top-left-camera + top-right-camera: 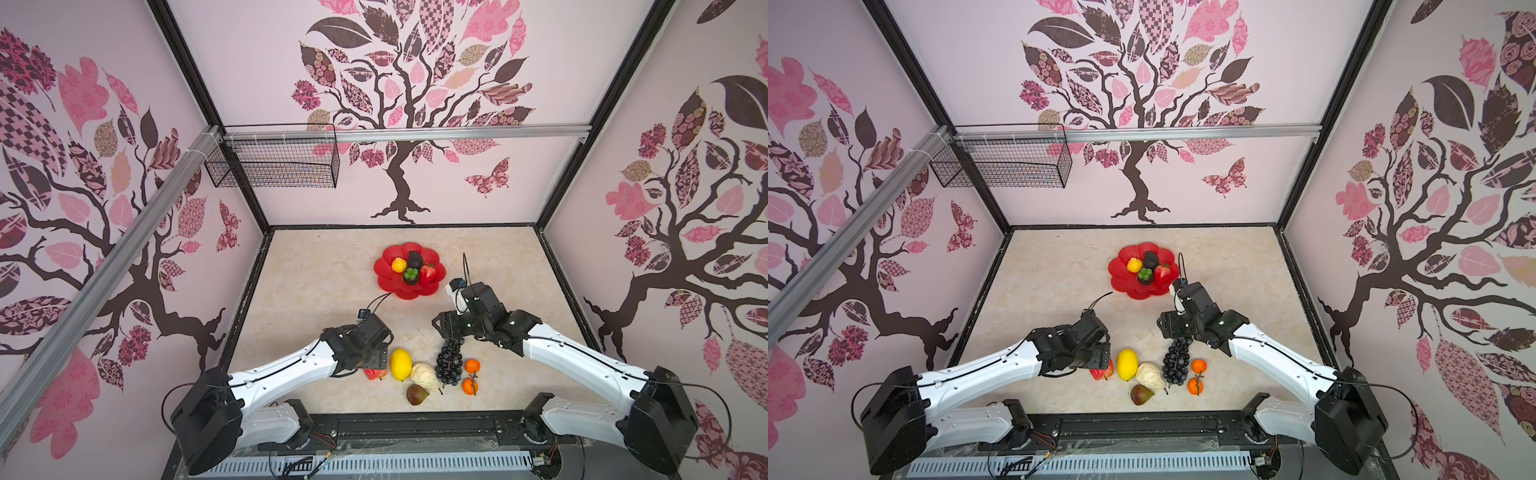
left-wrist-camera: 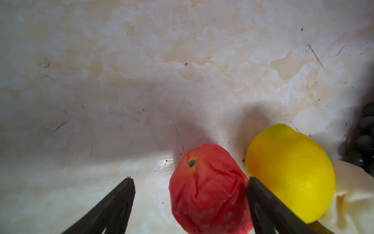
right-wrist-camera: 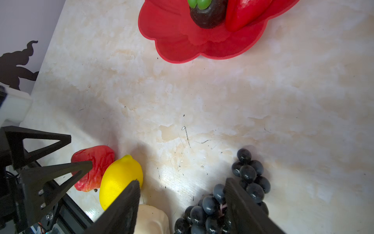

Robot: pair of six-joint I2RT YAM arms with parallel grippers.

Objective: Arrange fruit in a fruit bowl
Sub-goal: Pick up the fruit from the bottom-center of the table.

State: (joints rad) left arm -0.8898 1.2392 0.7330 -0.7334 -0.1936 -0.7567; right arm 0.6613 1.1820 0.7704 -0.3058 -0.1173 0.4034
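Observation:
The red scalloped fruit bowl [image 1: 384, 270] stands at mid-table. It holds a yellow pear [image 1: 399, 264], an avocado [image 1: 414, 259], a strawberry [image 1: 428, 273] and a dark green-topped fruit [image 1: 411, 276]. Near the front lie the red apple [image 2: 206, 190], lemon [image 1: 401, 364], cream knobbly piece [image 1: 424, 376], grape bunch [image 1: 449, 365], two oranges [image 1: 472, 366] and fig [image 1: 417, 394]. My left gripper [image 2: 190, 179] is open and straddles the apple, one finger wedged between apple and lemon. My right gripper [image 3: 182, 180] is open well above the grape bunch [image 3: 210, 204], one finger over the grapes and the other over the cream piece.
An empty black wire basket [image 1: 274, 162] hangs on the back left rail. Patterned walls close in the table on three sides, and a black rail [image 1: 415, 424] runs along the front edge. The two arms lie close together above the fruit cluster.

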